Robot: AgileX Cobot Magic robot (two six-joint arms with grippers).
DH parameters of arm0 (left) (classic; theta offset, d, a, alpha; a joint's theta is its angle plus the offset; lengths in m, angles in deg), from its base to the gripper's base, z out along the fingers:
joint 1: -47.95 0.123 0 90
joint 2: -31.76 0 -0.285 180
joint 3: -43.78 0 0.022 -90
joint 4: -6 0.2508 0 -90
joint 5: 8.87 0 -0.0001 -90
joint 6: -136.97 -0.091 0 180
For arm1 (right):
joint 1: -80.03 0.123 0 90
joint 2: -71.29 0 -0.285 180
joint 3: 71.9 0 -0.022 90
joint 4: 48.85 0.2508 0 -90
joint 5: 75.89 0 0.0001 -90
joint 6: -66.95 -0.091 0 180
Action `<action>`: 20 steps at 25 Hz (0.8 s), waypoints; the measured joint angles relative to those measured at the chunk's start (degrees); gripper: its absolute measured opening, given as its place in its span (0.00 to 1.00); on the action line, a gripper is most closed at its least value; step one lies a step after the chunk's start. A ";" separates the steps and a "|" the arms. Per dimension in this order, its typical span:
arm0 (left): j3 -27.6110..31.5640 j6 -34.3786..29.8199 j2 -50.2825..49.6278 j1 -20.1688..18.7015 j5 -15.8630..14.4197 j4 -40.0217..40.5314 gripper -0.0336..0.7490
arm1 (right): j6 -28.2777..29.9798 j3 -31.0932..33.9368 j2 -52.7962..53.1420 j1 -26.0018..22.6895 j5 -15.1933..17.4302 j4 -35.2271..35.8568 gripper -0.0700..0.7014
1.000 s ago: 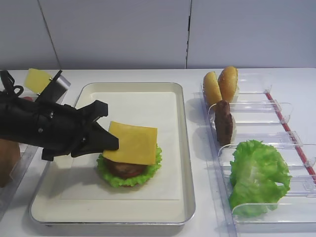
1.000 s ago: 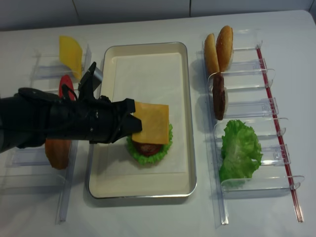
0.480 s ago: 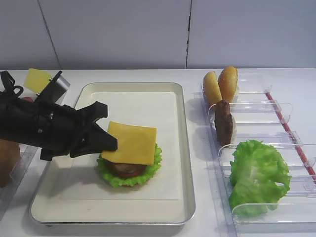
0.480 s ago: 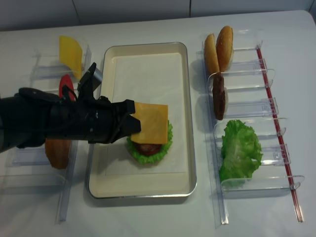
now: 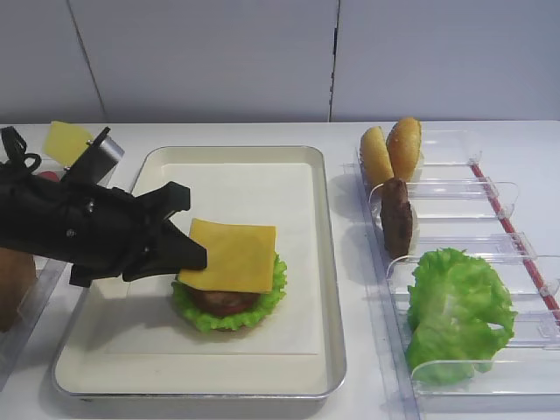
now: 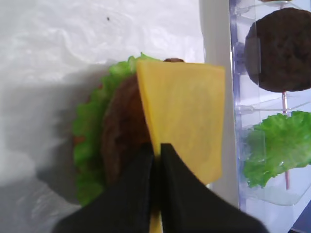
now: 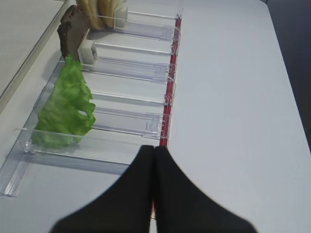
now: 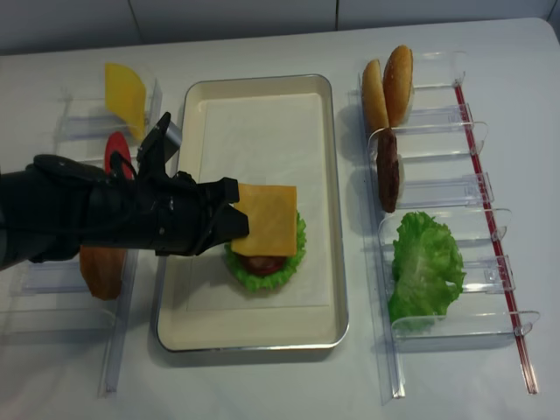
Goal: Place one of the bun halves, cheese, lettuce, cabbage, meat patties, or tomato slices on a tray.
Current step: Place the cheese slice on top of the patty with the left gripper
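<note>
My left gripper [image 5: 197,255] [image 8: 238,226] is shut on one edge of the orange-yellow cheese [image 5: 232,254] [image 8: 271,219]. It holds the slice nearly flat over a stack in the cream tray [image 5: 245,179] [image 8: 262,122]. That stack is frilly lettuce [image 5: 197,312] [image 6: 87,131] with a dark meat patty [image 6: 121,136] on it. In the left wrist view the fingertips [image 6: 146,151] pinch the cheese [image 6: 187,111] at its near edge. I cannot tell whether the slice touches the patty. My right gripper [image 7: 154,149] is shut and empty above the table by the right racks.
Clear racks on the right hold two bun halves [image 5: 392,150] [image 8: 388,83], a patty [image 5: 398,217] [image 8: 388,171] and lettuce [image 5: 455,311] [image 7: 65,109]. Left racks hold a paler yellow slice [image 8: 125,92], a tomato slice [image 8: 116,153] and a bun half [image 8: 102,271].
The left gripper has sunk slightly and drawn a little to the left, bringing the cheese closer onto the stack. The right gripper has not moved.
</note>
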 joint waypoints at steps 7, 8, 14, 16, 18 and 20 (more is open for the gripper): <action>0.00 0.45 0.00 0.00 0.00 0.93 0.04 | 0.03 0.00 0.00 0.00 0.00 0.04 0.22; 0.00 0.45 0.00 0.00 0.00 0.93 0.04 | 0.03 0.00 0.00 0.00 0.00 0.04 0.22; 0.00 0.45 0.00 0.00 -0.10 1.16 0.14 | 0.03 0.00 0.00 0.00 0.00 0.04 0.22; 0.00 0.45 0.00 0.00 -0.33 1.16 0.21 | 0.03 0.00 0.00 0.00 0.00 0.04 0.22; 0.00 0.45 0.00 0.00 -0.65 1.16 0.29 | 0.03 0.00 0.00 0.00 0.00 0.13 0.22; 0.00 0.58 0.00 0.00 -1.05 1.03 0.36 | 0.03 0.00 0.00 0.00 0.00 0.13 0.22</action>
